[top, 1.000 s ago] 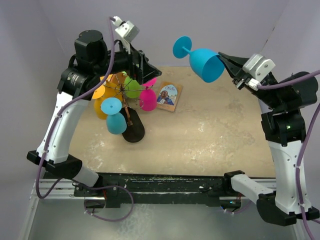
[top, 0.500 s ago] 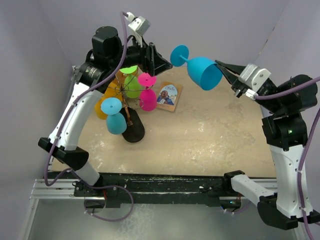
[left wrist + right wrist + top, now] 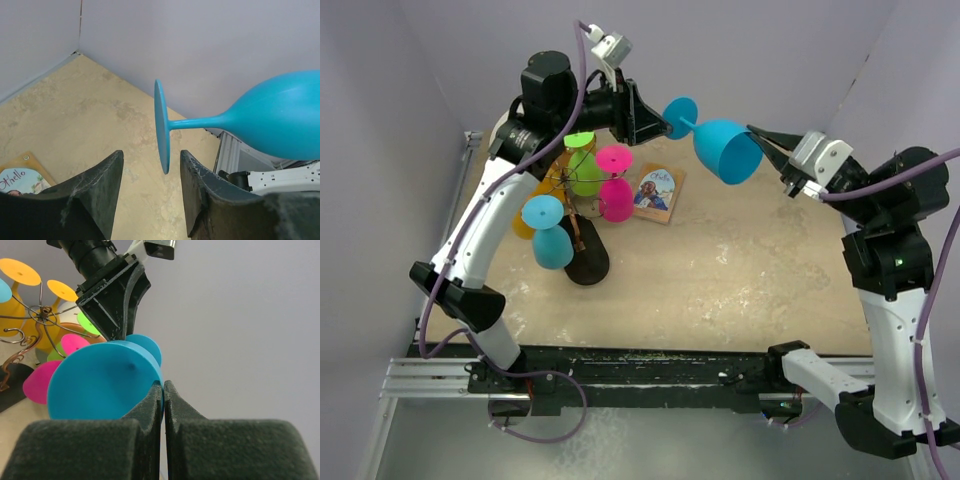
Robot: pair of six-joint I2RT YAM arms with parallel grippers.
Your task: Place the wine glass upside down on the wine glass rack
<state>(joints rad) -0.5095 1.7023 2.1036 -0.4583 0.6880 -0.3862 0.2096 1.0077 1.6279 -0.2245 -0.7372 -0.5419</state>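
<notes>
We count two blue glasses (image 3: 728, 150) (image 3: 552, 246), two yellow glasses (image 3: 20, 271) (image 3: 65, 290), one pink glass (image 3: 616, 197), one green glass (image 3: 585, 172), one rack (image 3: 588, 264), one picture card (image 3: 658, 192) and two arms (image 3: 480, 225) (image 3: 892, 300).

**A robot lab cell**

We looked into a closed test cell: plain lilac walls (image 3: 770, 50) stood around a beige table (image 3: 740, 270), and the left arm (image 3: 480, 230) and the right arm (image 3: 890, 330) were mounted on a metal frame (image 3: 420, 378).

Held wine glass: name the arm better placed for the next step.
Left. The left gripper, open, flanks the foot of the wine glass, beside the wine glass rack; the right gripper pinches the bowl rim.
</notes>
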